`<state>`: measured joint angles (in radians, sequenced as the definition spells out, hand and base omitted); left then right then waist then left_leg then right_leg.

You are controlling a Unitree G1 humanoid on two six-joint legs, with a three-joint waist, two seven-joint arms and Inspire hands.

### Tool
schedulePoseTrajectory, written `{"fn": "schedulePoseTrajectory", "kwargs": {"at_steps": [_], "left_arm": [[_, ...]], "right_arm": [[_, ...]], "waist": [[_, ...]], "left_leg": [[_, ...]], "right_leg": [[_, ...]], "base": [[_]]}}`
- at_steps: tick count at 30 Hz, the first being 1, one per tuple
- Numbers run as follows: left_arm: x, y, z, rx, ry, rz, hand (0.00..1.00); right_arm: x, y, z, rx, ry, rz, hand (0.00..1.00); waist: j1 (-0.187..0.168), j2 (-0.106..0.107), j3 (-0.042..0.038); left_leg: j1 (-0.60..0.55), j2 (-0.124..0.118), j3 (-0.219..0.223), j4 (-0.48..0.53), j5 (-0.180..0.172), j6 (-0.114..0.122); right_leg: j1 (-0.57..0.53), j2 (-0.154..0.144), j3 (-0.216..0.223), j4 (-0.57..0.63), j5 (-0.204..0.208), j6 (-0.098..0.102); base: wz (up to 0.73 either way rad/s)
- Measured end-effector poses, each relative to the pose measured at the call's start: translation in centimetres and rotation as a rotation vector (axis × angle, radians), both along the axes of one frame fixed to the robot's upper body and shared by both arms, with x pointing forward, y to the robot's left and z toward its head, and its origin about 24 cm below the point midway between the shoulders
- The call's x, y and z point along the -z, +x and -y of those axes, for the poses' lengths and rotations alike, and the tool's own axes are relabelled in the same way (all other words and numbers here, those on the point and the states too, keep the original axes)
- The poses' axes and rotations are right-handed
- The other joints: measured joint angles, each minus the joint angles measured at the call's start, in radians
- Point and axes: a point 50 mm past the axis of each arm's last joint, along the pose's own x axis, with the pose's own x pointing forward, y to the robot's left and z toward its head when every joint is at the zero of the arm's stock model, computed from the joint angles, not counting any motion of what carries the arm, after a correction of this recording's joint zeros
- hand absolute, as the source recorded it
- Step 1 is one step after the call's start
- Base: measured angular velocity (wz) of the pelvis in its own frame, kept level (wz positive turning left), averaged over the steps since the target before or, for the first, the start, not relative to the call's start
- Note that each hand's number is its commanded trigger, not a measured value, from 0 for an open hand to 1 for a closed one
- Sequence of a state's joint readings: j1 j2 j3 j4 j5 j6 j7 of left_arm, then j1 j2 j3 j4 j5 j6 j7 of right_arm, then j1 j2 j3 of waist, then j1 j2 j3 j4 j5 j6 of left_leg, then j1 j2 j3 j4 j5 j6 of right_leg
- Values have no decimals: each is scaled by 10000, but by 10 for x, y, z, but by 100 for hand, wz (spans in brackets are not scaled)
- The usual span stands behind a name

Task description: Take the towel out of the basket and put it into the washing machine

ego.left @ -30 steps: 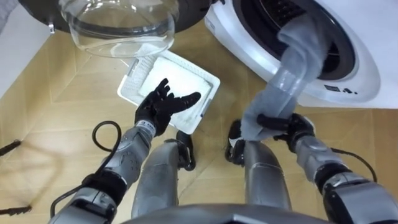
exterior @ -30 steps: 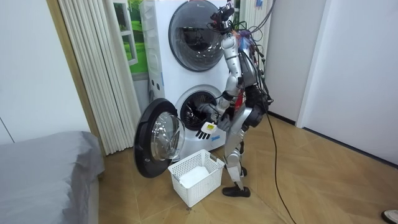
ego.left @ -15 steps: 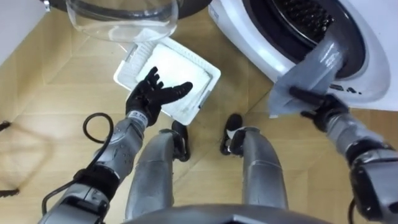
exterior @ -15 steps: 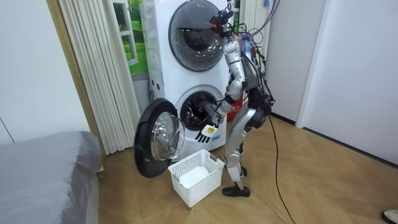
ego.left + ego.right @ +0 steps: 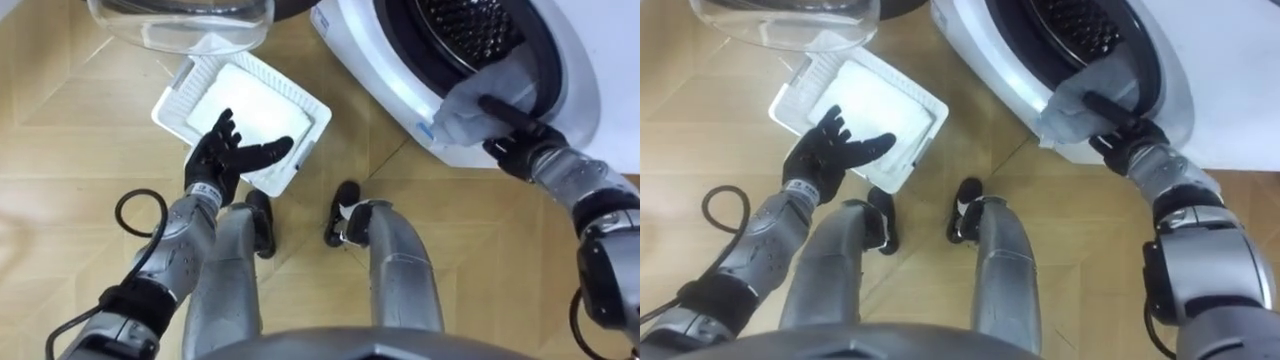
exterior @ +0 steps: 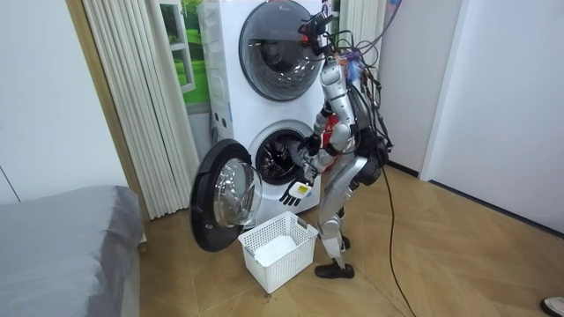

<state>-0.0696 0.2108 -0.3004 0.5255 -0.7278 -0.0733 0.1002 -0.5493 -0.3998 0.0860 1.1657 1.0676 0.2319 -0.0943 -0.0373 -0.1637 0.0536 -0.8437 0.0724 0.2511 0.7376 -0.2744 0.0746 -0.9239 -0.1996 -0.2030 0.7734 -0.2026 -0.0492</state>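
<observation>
Over the last second the right hand [image 5: 520, 150] rose from knee level to the lower rim of the washing machine [image 5: 372, 62] opening. The towel [image 5: 462, 115], which had hung as a long band from the opening down to that hand, was now bunched against the door seal. Part of it lay inside the rim and part still draped over the white front panel. The drum [image 5: 470, 25] stood open above and behind the bundle.

The right hand's fingers were closed on the towel, with one dark finger laid across the top of the fold. The underside of the grip was hidden, so a pinch is probable but not confirmed.

The left hand [image 5: 228, 158] remained idle above the white basket [image 5: 312, 128] on the floor, its fingers spread and holding nothing. The glass door [image 5: 180, 20] stood swung wide to the robot's left.

Assessment: the slack had been taken up and the load was at the threshold. The towel was not yet fully inside. A further push into the drum, followed by release, appeared necessary.
</observation>
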Motion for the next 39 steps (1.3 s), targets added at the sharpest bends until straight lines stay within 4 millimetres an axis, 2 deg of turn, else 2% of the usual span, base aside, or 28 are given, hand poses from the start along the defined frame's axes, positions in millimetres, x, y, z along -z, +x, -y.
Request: {"fn": "schedulePoseTrajectory", "kwargs": {"at_steps": [4,6,10,17,24,29,39], "left_arm": [[-3,-1,-3,-389,-106,117,0],[-5,0,-4,-547,-89,260,0],[-7,2,-3,-613,-149,387,0],[-10,6,1,-471,-173,494,0],[-8,4,7,-78,-105,420,0],[-7,3,13,80,-217,397,0],[-5,3,15,158,-172,293,0]], "right_arm": [[-10,10,-7,697,944,221,0],[-14,15,-9,1124,1360,258,0],[-15,15,-7,1442,1604,320,0],[-18,15,-2,2582,2457,542,0],[-21,16,2,3363,2559,751,0],[-23,16,6,3885,2932,983,0],[-14,6,10,4545,3373,1073,0]], "waist": [[-272,-20,6],[-452,-20,7],[-486,-12,9],[-228,49,10],[61,250,-4],[113,479,1],[178,688,6]], "left_leg": [[-83,-4,174,134,-76,126],[-91,-95,217,166,-113,190],[-114,-175,227,279,-184,301],[-174,-156,260,492,-323,423],[-74,-146,340,415,-322,423],[166,-175,347,279,-321,422],[716,-178,316,-164,-311,409]], "right_leg": [[-101,-105,48,133,-43,96],[-154,-173,108,249,-117,222],[-175,-285,127,359,-181,310],[-202,-277,206,420,-215,436],[-164,-274,254,416,-207,439],[92,-282,234,299,-210,467],[782,-232,3,-266,-149,580]], "base": [[1],[9],[2],[-1],[-1],[-1],[2]]}}
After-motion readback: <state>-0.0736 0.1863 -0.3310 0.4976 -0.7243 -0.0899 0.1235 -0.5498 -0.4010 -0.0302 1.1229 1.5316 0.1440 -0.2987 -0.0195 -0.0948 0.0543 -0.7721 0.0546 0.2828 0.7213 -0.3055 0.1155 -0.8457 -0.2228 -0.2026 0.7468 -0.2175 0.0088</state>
